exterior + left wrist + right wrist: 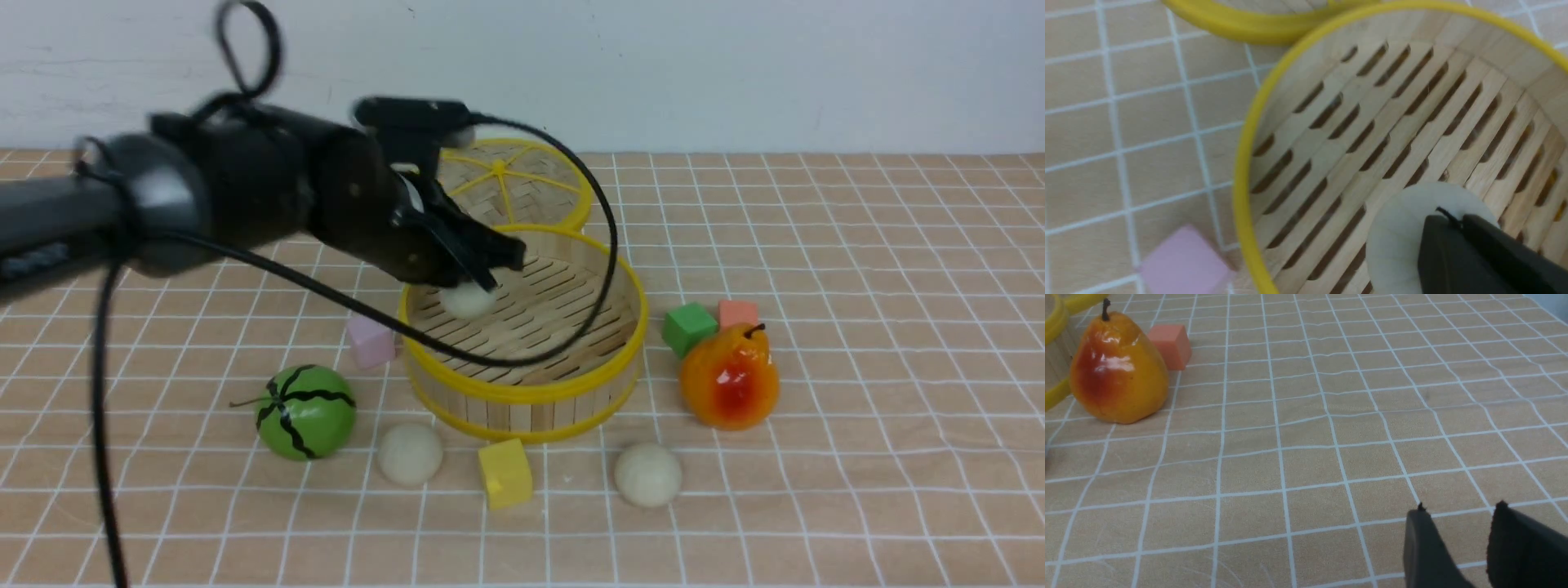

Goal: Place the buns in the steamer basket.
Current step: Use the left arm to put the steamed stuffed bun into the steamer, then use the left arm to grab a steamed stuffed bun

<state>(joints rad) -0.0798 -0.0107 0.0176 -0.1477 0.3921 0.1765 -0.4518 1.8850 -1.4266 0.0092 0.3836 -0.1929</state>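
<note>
Checked counter (857, 269), steamer basket (522, 390) at its middle — the left end effector (504, 269), pinching the first bun (467, 302) low over the slats, seems mid-placement, so next it should open, lift clear, then fetch the left bun (410, 453) and right bun (647, 474) in front.

A tan tablecloth (898, 327) with a white grid runs to a white wall (735, 65) at the far side. At the far middle lies a flat woven lid (522, 184) (yellow rim, yellow spokes). Near left sits a green striped melon (306, 411), with a pink cube (371, 341) farther back on its right. A yellow cube (504, 472) stands near the middle. To the right an orange-red pear (729, 380) stands upright, with a green cube (688, 327) and a salmon cube (738, 312) just behind it.
</note>
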